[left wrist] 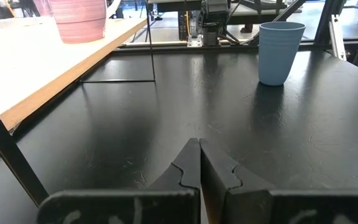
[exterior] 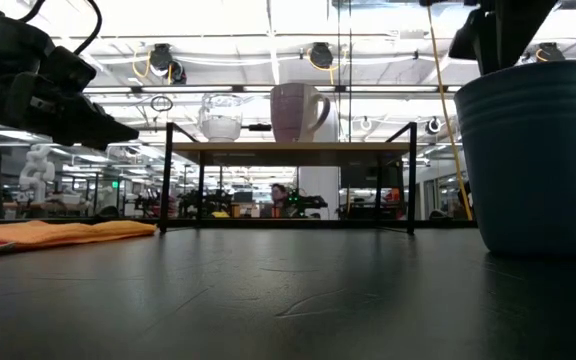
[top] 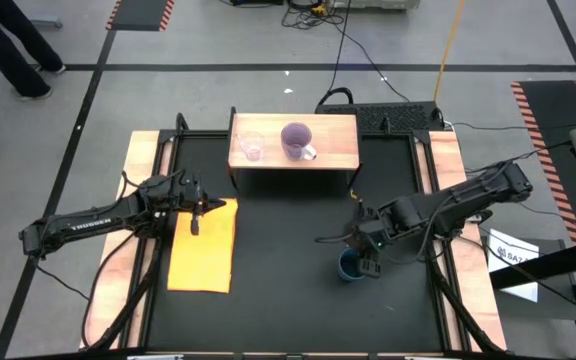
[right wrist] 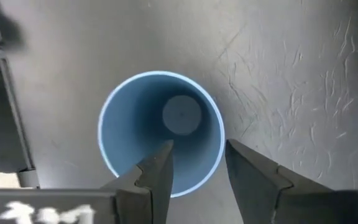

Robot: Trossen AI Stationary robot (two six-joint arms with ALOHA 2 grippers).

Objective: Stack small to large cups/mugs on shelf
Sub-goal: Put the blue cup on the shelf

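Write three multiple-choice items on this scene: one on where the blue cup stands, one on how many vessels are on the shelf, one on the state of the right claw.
1. Where does the blue cup stand?
A. On the black table top
B. On the shelf
C. On the yellow mat

2. How many vessels stand on the shelf?
A. None
B. Two
C. Three

3. What is the state of the right claw?
A. Shut in the air
B. Shut on the purple mug
C. Open, straddling the blue cup's rim

Answers:
1. A: the high view shows it on the dark surface, apart from the shelf and the yellow mat.
2. B: only the clear glass cup and the purple mug are on it.
3. C: in the right wrist view one finger is inside the rim, one outside.
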